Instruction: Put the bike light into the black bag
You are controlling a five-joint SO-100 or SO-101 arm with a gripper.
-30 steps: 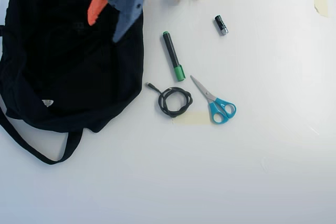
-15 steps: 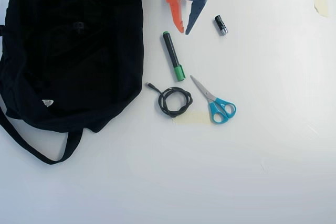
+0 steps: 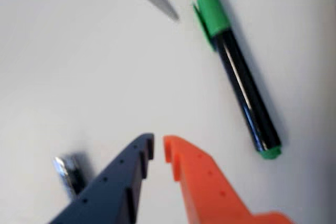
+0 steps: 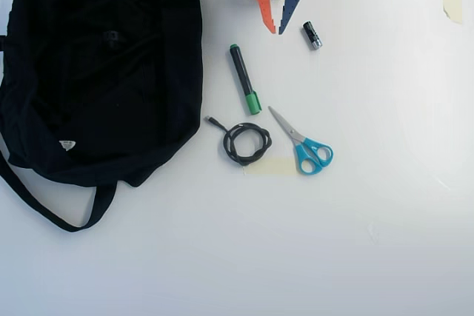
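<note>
The bike light [image 4: 111,37] appears as a small, blocky lump on the black bag [image 4: 148,123] at 10 o'clock in the overhead view. It is black on black, so whether it lies inside the bag or on top cannot be told. The claw [image 4: 278,32] sits at 12 o'clock, its blue and orange fingers nearly together with a thin gap, holding nothing.

The delivery looks done, so what remains is probably parking the arm. That is best done high and straight, clear of the short black cylinder with a silver tip [image 4: 312,35] at the claw's 3 o'clock and the marker [image 4: 244,78] at its 7 o'clock.

The bag is soft, slumped fabric. The marker is glossy with a green cap, and the table [image 4: 370,220] is smooth and white.
</note>
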